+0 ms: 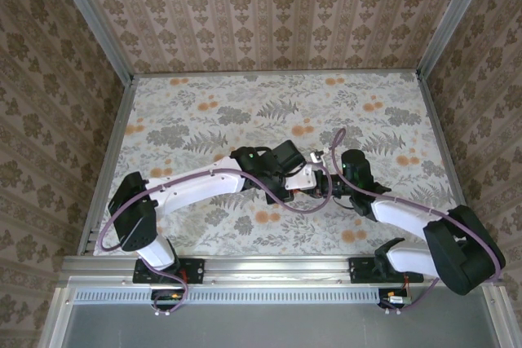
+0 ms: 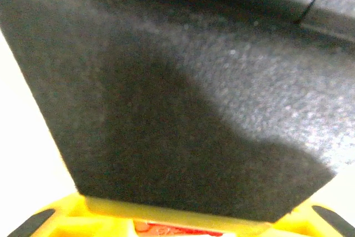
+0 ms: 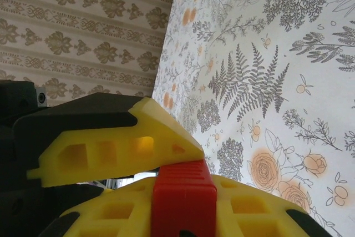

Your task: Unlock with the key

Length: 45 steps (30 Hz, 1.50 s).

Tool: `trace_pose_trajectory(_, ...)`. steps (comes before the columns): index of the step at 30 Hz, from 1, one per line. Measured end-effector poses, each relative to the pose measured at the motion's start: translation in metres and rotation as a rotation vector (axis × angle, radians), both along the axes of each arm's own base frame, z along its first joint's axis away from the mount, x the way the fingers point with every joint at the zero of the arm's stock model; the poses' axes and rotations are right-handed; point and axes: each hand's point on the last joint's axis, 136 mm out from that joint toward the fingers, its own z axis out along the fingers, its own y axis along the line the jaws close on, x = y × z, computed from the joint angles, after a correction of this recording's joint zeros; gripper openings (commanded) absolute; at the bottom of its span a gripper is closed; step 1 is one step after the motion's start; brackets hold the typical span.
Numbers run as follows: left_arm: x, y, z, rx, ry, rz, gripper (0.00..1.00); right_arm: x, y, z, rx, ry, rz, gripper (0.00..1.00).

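The key's red plastic head (image 3: 183, 198) sits pinched between the yellow fingers (image 3: 111, 148) of my right gripper (image 3: 187, 169), one finger pressing from above and one from below. Its metal blade is hidden. In the top view my left gripper (image 1: 303, 178) and right gripper (image 1: 330, 183) meet tip to tip over the middle of the table. A dark, blurred body (image 2: 183, 109) stands right in front of the left wrist camera. Below it run a yellow finger edge (image 2: 111, 215) and a sliver of red (image 2: 172, 229). How the left jaws stand is hidden.
The floral tablecloth (image 1: 245, 112) covers the table, walled by patterned panels (image 1: 269, 6) at the back and sides. A metal rail (image 1: 269, 265) runs along the near edge. Purple cables (image 1: 269, 185) loop over both arms near the grippers.
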Motion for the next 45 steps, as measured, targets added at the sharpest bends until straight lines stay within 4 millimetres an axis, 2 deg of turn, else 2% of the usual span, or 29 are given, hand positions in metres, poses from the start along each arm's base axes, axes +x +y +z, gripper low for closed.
trace_pose_trajectory(5,0.004,-0.001,0.005,-0.033,-0.013,0.021,0.78,-0.001,-0.005,0.003,-0.025,-0.036,-0.016,0.14)
trace_pose_trajectory(9,0.009,0.011,0.016,-0.086,-0.020,0.071,0.82,0.003,-0.008,0.011,-0.024,-0.066,-0.028,0.13)
trace_pose_trajectory(12,0.016,0.022,0.037,-0.181,-0.029,0.130,0.82,0.009,-0.011,0.014,-0.027,-0.080,-0.045,0.12)
trace_pose_trajectory(15,0.024,0.037,0.059,-0.310,-0.032,0.207,0.77,0.014,-0.015,0.017,-0.027,-0.089,-0.062,0.12)
trace_pose_trajectory(17,0.029,0.045,0.067,-0.404,-0.013,0.261,0.70,0.018,-0.018,0.020,-0.025,-0.098,-0.073,0.13)
trace_pose_trajectory(21,0.033,0.058,0.062,-0.554,0.090,0.368,0.56,0.022,-0.022,0.028,-0.015,-0.131,-0.092,0.13)
trace_pose_trajectory(22,0.036,0.060,0.059,-0.603,0.131,0.399,0.55,0.022,-0.023,0.033,-0.011,-0.150,-0.094,0.13)
trace_pose_trajectory(25,0.042,0.060,0.052,-0.710,0.233,0.451,0.53,0.024,-0.024,0.044,-0.001,-0.194,-0.096,0.13)
trace_pose_trajectory(27,0.046,0.059,0.055,-0.799,0.299,0.473,0.52,0.028,-0.024,0.053,0.007,-0.216,-0.102,0.13)
trace_pose_trajectory(34,0.064,0.063,0.092,-1.092,0.463,0.466,0.46,0.042,-0.025,0.087,0.043,-0.314,-0.121,0.13)
trace_pose_trajectory(39,0.068,0.059,0.113,-1.205,0.559,0.408,0.38,0.050,-0.024,0.089,0.048,-0.319,-0.127,0.12)
trace_pose_trajectory(45,0.068,0.050,0.107,-1.210,0.643,0.384,0.38,0.053,-0.023,0.089,0.051,-0.317,-0.128,0.12)
